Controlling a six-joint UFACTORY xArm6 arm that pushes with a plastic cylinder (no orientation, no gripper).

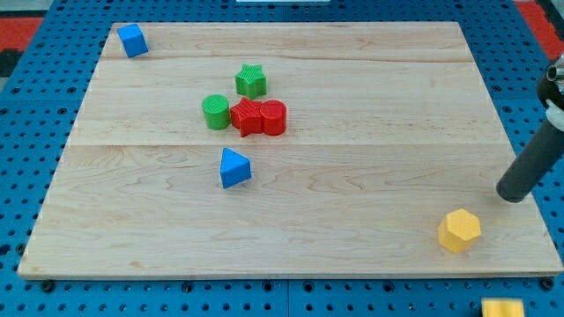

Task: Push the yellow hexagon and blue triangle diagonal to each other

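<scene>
On the wooden tabletop (352, 106), my tip (508, 195) rests at about 1 o'clock from the yellow hexagon (459, 231), near it but apart. The blue triangle (233, 168) lies well apart at the hexagon's 10 o'clock, below the red and green blocks. The rod has no tool to part or close.

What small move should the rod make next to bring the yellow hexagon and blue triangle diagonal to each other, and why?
Probably slide my tip around to the yellow hexagon's right side, ready to push it toward the view's left. The hexagon sits near the bottom-right corner, far from the blue triangle near the middle, and the tip rests above and right of it, not touching.
</scene>
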